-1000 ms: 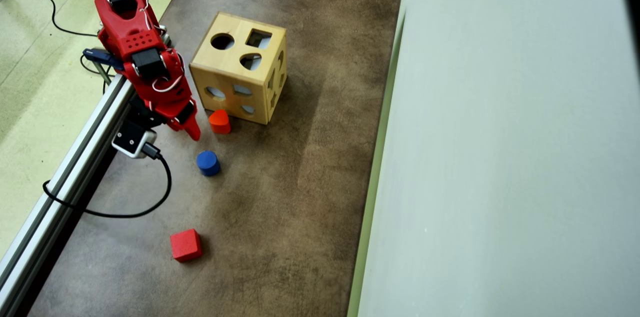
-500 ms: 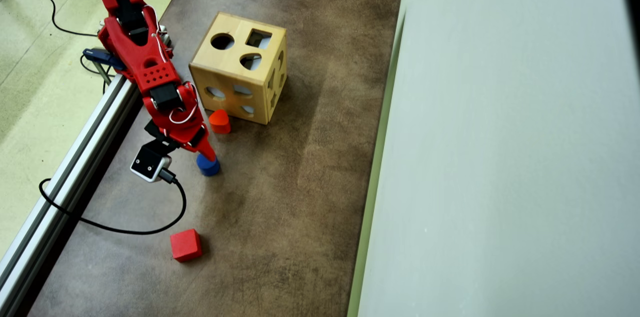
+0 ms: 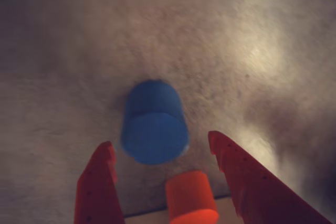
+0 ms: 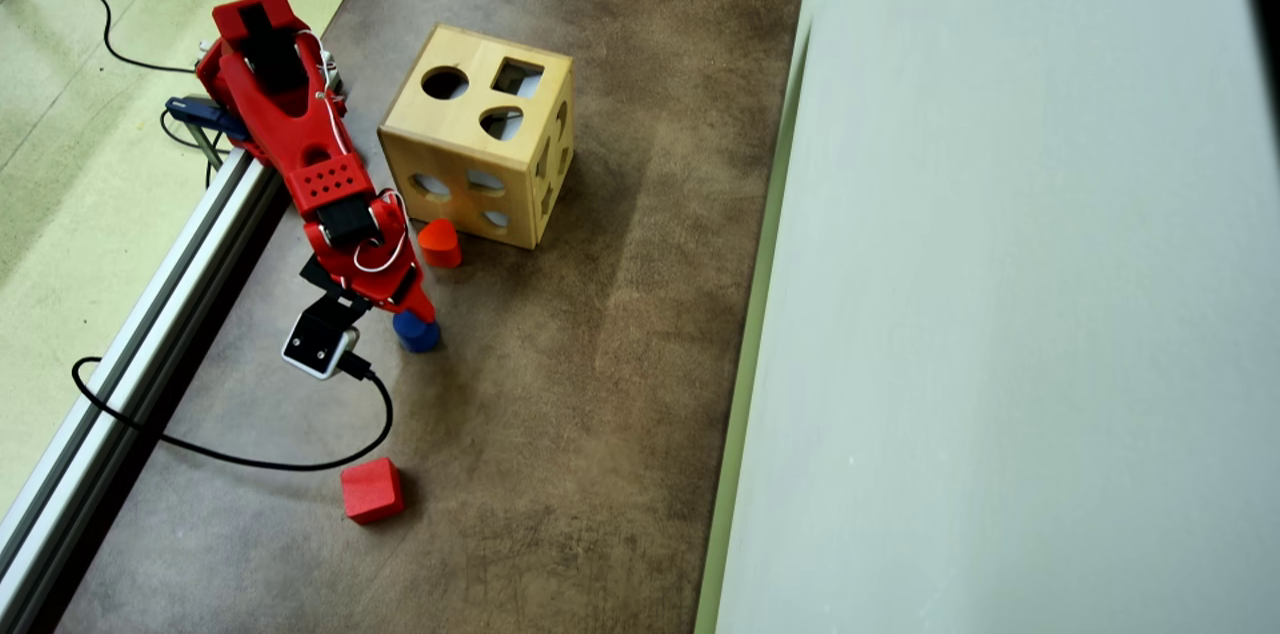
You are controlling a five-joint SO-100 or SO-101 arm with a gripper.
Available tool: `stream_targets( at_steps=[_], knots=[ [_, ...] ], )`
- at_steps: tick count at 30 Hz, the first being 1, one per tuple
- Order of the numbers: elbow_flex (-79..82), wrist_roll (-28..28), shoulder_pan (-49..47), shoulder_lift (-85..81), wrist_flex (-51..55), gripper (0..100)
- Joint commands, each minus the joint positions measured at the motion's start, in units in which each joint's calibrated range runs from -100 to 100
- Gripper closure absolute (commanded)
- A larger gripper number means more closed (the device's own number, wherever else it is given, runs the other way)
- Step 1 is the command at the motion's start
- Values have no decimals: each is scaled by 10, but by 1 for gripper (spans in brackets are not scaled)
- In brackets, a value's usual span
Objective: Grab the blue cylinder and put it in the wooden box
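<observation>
The box (image 4: pixel 478 136) stands upright near the far left part of the surface (image 4: pixel 600 364), a light wooden cube with a round, a square and a rounded hole in its top and more cutouts in its sides. Through the holes nothing can be made out inside. An orange-red block (image 4: pixel 439 243) sits just beside the box's near lower corner, apart from it by a thin gap.

In the overhead view the surface's left edge runs along a metal rail (image 4: pixel 130 364), and a pale wall borders its right edge. The middle and right of the surface lie open, as does the stretch toward the near edge, where only a red cube (image 4: pixel 371 490) rests close to the left side. A black cable (image 4: pixel 240 459) loops over the surface between the rail and the cube.

The cylinder (image 3: pixel 153 124) is short, solid blue, with flat round ends, standing on one end. It sits left of centre on the surface (image 3: pixel 252 51), between the orange-red block (image 3: pixel 191 199) and the red cube, nearer the block. In the overhead view the arm covers its upper part (image 4: pixel 420 335).

The fingers (image 3: pixel 161 150) are partly open, one tip on each side of the cylinder's near part in the wrist view, with a gap showing on both sides and nothing pinched.
</observation>
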Motion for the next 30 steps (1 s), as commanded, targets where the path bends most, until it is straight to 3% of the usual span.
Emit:
stream_targets(
  at_steps=[1, 30],
  knots=[
    [-20, 12, -17, -13, -16, 71],
    [-39, 20, -16, 51, -59, 72]
  ],
)
